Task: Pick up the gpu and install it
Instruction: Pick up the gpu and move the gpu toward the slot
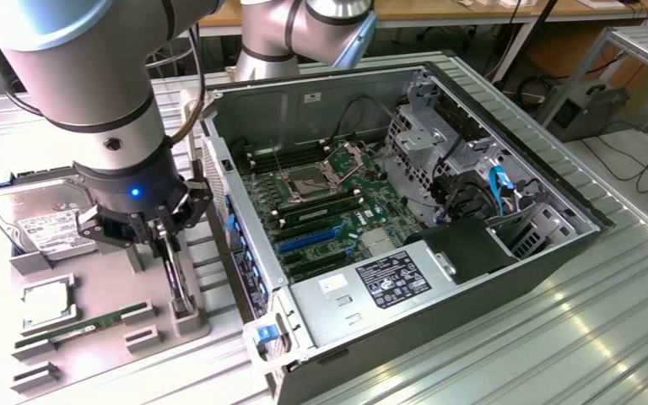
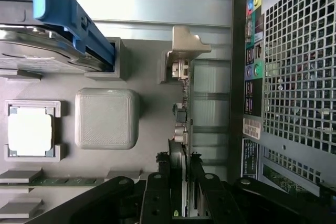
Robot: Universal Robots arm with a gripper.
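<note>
The gpu (image 1: 179, 291) is a thin black card standing on edge in the slotted holders at the grey tray's (image 1: 105, 283) side nearest the computer case (image 1: 549, 190). My gripper (image 1: 169, 251) comes down on it from above. In the wrist view the gpu (image 2: 181, 129) runs edge-on away from the camera, its silvery bracket end at the far holder. My gripper (image 2: 181, 184) has one black finger (image 2: 159, 187) on each side of the card, pressed against it. The card still sits in its holders. The open case lies on its side with the motherboard (image 1: 324, 207) exposed.
On the tray lie a silver hard drive (image 1: 40, 218) with a blue rail (image 2: 73, 17), a square processor chip (image 1: 48, 302), and a green memory stick (image 1: 82, 325). The case's perforated rear panel (image 2: 296, 77) stands close beside the gpu. A power supply (image 1: 397, 278) fills the case's near corner.
</note>
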